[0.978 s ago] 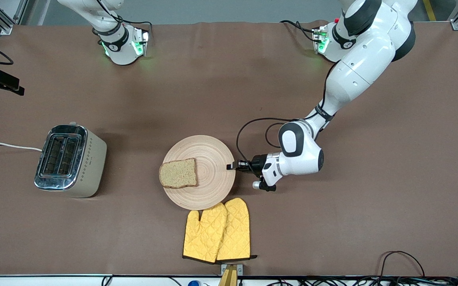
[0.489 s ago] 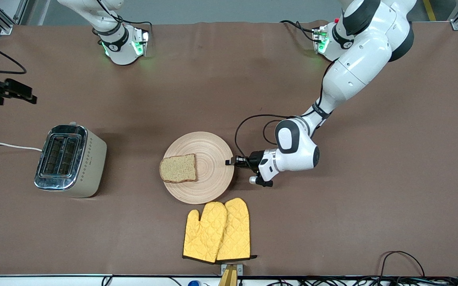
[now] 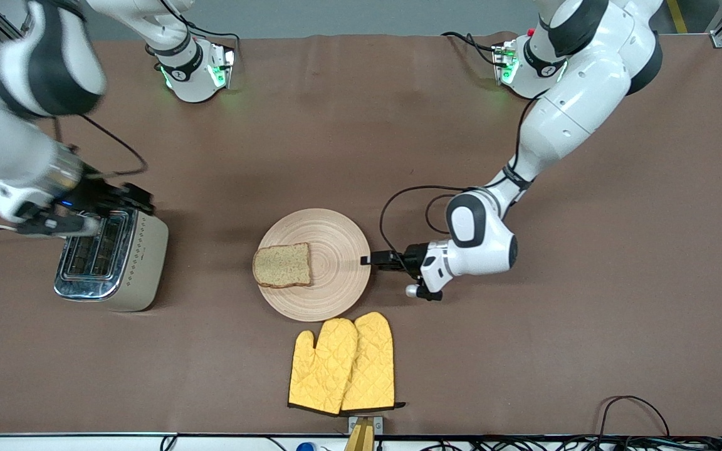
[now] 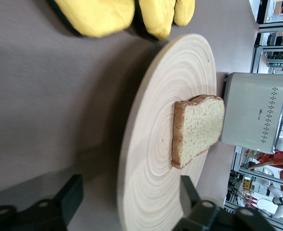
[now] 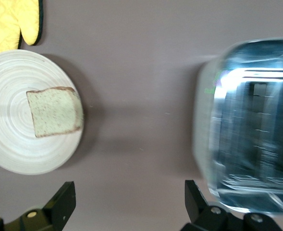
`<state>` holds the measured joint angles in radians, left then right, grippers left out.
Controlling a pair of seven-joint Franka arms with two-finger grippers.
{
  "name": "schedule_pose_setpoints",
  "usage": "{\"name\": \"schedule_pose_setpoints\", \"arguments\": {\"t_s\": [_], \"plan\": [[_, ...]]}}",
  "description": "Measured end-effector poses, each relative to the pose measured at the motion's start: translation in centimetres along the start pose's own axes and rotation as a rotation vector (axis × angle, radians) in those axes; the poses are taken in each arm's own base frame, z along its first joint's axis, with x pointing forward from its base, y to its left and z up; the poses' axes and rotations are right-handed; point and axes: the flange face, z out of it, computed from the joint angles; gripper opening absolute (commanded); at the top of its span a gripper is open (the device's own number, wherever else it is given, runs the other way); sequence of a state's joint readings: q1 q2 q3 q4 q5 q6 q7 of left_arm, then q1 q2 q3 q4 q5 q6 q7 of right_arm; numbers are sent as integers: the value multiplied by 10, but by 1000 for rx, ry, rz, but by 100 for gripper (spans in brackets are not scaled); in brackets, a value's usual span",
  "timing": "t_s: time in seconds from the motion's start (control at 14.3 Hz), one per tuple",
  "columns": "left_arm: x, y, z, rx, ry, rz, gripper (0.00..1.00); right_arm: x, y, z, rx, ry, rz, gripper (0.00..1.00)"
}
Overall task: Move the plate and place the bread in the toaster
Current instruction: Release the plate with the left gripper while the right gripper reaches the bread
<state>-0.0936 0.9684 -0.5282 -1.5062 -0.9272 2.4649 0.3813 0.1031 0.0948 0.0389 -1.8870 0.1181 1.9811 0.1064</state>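
the plate (image 3: pixel 329 294), bread (image 3: pixel 282 265) at its toaster-side edge, lies flat, left hand (image 3: pixel 367 259) spread at its rim, right hand (image 3: pixel 110 203) spread over the toaster (image 3: pixel 138 269).

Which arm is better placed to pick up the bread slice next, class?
Probably the right: its open gripper is over the toaster, on the bread's side of the plate. The left gripper, also open, sits at the plate rim, across from the bread.
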Motion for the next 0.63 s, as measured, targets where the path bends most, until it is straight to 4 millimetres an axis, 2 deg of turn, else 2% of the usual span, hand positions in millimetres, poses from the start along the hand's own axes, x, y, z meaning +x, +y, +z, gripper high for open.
{"name": "schedule_pose_setpoints", "arguments": {"t_s": [0.14,0.28,0.49,0.63], "plan": [[14,-14,-41,11,-34,19,100,11,-32,47,0,7,17,100],[29,-31,-96,87,-61,42,100,22,-46,83,7,33,22,100],[46,-51,-180,268,-75,80,100,34,-57,124,60,63,51,99],[52,-48,-217,382,-76,119,100,34,-73,150,66,60,41,99]]}}
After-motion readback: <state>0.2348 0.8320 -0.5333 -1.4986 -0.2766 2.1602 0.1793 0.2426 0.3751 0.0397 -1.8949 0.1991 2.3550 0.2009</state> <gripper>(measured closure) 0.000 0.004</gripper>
